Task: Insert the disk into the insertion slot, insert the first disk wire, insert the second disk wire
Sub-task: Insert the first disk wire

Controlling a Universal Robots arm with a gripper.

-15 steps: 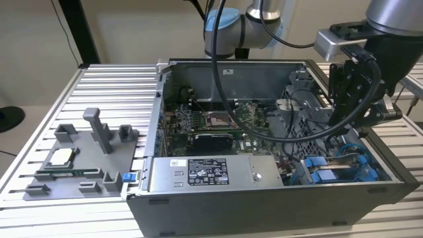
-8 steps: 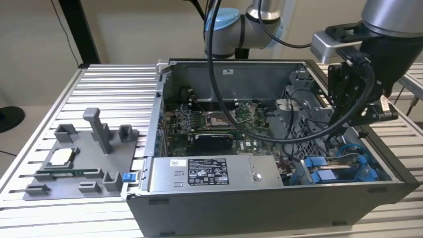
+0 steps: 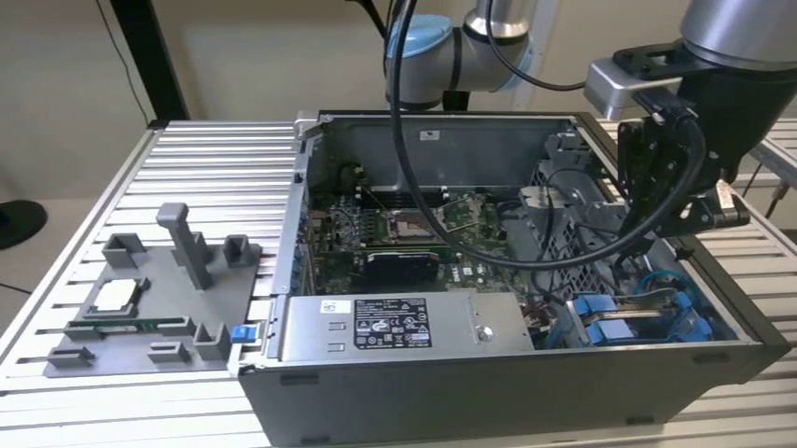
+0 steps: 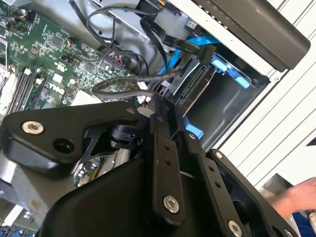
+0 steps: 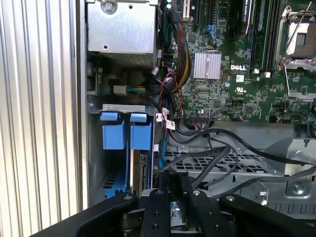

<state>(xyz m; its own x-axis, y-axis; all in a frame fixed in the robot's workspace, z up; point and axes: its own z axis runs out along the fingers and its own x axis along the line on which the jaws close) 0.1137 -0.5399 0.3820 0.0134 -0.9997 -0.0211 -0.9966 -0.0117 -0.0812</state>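
On the ribbed aluminium table (image 3: 187, 159) the open black computer case (image 3: 498, 383) is laid. In its corner is found the grey rectangular insertion slot (image 4: 232, 106). The flat silver disk (image 5: 143, 173), clipped in a bright blue carrier, seems already seated there on edge. The black gripper (image 4: 159, 112) is held over this bay with its fingers (image 4: 165, 163) pressed together; whether a wire is pinched cannot be told. The wiring step is judged to be in hand. A connector should be kept square to the disk's socket and pushed straight, with the loose black cables (image 4: 123, 88) kept aside.
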